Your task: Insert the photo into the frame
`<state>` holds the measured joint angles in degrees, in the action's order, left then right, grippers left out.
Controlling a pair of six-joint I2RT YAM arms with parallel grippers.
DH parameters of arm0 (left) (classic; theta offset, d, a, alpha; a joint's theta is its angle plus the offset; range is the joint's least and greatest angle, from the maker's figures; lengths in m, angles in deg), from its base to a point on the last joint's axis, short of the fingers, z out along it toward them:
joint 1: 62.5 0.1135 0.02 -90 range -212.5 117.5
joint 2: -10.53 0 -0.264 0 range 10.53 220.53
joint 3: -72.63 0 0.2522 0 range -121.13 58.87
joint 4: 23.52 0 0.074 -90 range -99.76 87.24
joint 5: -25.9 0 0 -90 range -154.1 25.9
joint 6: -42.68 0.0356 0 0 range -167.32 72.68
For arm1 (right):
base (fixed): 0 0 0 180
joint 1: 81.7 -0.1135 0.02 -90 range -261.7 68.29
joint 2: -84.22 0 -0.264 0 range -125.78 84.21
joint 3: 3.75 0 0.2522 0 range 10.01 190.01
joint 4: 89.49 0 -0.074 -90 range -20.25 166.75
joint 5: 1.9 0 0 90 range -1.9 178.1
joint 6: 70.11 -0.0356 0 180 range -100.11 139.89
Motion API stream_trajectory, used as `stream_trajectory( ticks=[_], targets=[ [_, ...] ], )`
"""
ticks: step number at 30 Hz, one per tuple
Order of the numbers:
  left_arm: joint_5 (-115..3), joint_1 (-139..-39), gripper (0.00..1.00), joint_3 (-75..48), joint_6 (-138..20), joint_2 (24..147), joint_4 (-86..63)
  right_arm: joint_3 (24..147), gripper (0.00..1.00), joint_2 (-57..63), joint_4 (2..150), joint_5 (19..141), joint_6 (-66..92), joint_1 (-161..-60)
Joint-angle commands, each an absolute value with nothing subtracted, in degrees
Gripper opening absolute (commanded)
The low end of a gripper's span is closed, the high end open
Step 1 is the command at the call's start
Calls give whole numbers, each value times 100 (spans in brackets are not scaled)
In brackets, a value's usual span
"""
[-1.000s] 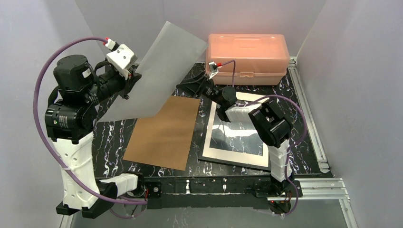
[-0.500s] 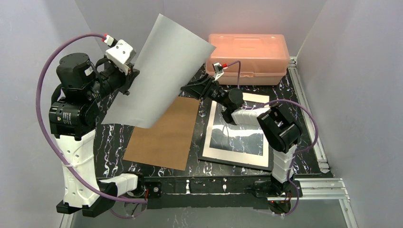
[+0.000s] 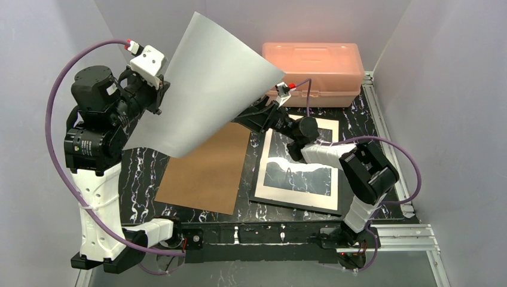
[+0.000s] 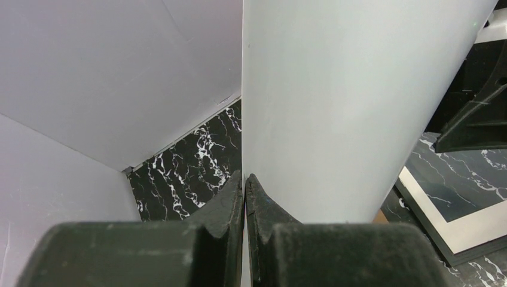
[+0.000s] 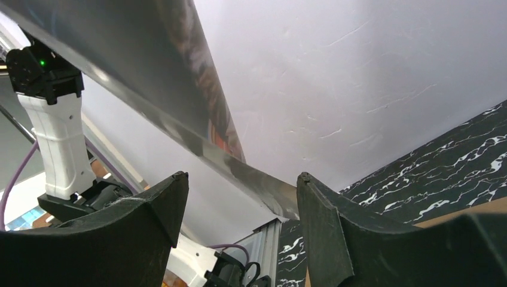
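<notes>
1. Left fingers (image 4: 224, 206) clamp the photo (image 3: 209, 84) by its edge — the sheet stands above them, white back outward.
2. Right fingers (image 5: 326, 233) gape wide — the photo's lower edge runs across just ahead; frame (image 3: 296, 201) lies below, behind them.

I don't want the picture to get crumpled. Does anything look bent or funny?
Yes. The photo hangs in the air, pinched at one edge by the left gripper, and it bows into a curve instead of being flat. No crease shows. The frame lies flat on the table.
</notes>
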<state>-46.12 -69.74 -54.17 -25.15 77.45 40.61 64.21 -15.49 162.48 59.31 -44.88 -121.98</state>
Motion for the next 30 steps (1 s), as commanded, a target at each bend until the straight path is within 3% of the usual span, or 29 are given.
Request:
stream_trajectory(
  ticks=[1,21,30],
  targets=[
    [-4614,-6979,0,-5464,-2615,7678,3972,6497,74,-1322,17787,5585,-4531,-12258],
    [-4562,-6979,0,-5920,-3027,7774,3865,6043,73,-351,16434,5717,-3358,-12531],
    [-4427,-6979,0,-6099,-3327,7878,3974,6090,66,-302,15896,6148,-3066,-12574]
  ],
)
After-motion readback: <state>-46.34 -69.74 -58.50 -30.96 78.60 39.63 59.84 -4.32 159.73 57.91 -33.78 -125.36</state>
